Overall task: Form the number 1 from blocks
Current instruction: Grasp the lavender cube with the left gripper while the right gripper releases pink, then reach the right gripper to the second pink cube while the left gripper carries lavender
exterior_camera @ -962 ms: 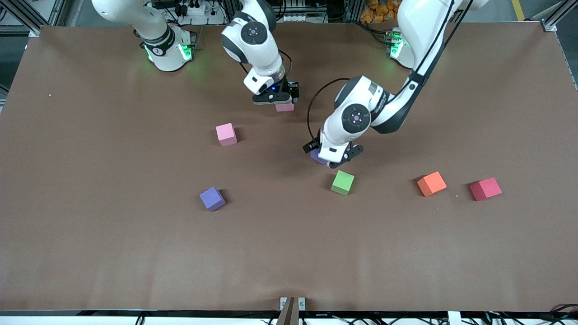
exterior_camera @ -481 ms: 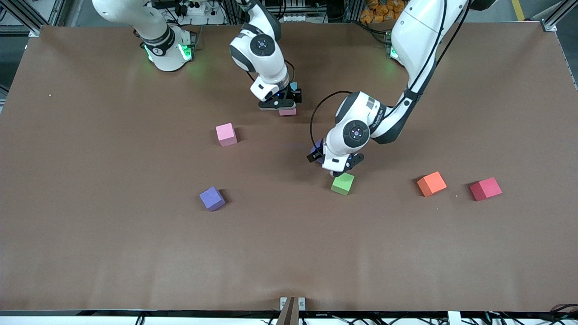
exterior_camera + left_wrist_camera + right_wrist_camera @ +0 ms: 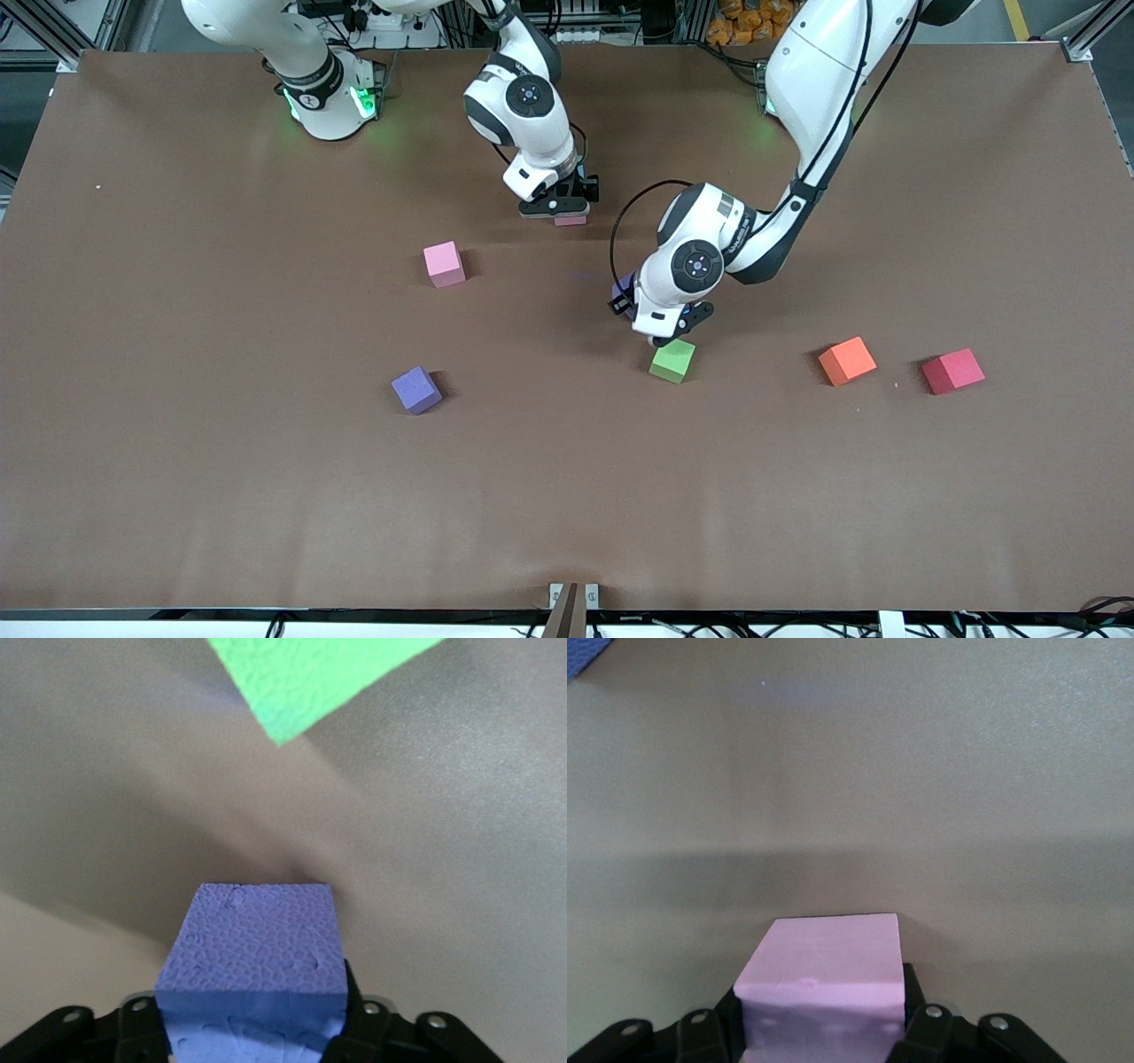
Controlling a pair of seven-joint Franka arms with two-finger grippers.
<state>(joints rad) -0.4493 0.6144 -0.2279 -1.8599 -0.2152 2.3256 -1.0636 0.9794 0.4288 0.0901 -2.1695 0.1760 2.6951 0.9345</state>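
Both grippers have moved: left gripper (image 3: 663,334) has just clamped a purple block (image 3: 253,950) beside the green block (image 3: 671,360); right gripper (image 3: 567,211) grips a pink block (image 3: 822,981), lowered toward the desk (image 3: 221,496).

My glossy white rounded arm shells, dark grey joint caps with small red dots, black left hand (image 3: 666,330), black right hand (image 3: 560,206), looping black cables, green-lit bases

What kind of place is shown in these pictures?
Probably a robotics lab or test cell. Two white arms are bolted along one edge of a table covered in plain brown. Aluminium frame posts and loose cables stand by the bases, and small foam cubes like the green block lie scattered.
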